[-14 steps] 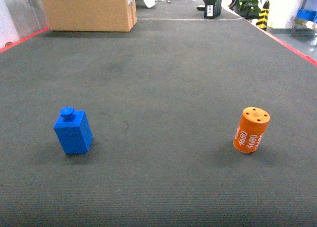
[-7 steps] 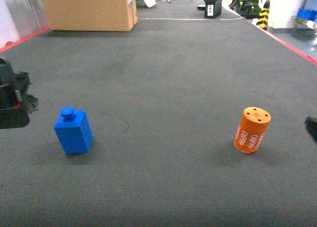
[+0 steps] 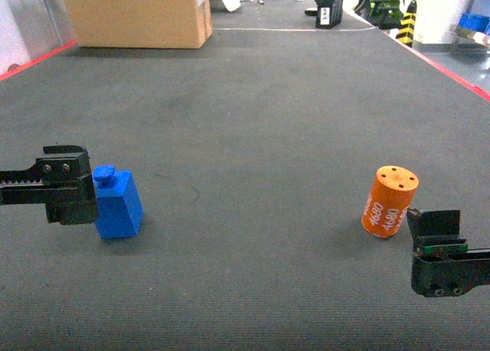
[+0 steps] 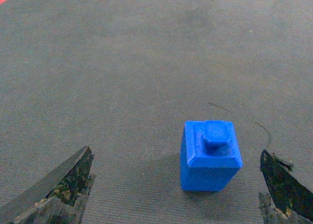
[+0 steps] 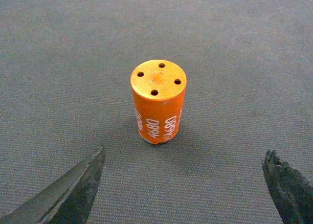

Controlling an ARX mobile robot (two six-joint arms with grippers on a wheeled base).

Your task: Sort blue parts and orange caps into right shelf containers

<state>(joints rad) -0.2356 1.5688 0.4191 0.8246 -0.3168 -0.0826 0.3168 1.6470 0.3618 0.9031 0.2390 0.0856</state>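
Nothing has been sorted yet, judging by how things lie. The small blue rectangular plastic part with a knob on top (image 3: 113,205) stands on the dark grey carpeted floor (image 3: 253,121) at the near left, and the small orange cylinder with holes in its flat top and white "4680" print on its side (image 3: 390,201) stands upright at the near right, well apart from the blue part. Both are untouched and neither is lifted. No large blue crate is plainly in view; only a scrap of blue shows at the far right edge of the head view, too small to identify. So both picks, the carry and both drops are left to do.

The left tool (image 3: 70,195) sits low beside the blue part on its left side, seemingly very near it in the head view. In the left wrist view its jaws are spread wide, the dark fingertips (image 4: 63,185) at either lower corner, with the blue part (image 4: 211,155) between and ahead of them, nearer the right finger; it grips nothing.

The right tool (image 3: 437,251) is just near-right of the orange cylinder, apart from it. In the right wrist view its jaws also stand wide apart, the fingertips (image 5: 73,190) at the lower corners, and the orange cylinder (image 5: 157,101) stands centred ahead of the gap, not yet between them. It holds nothing.
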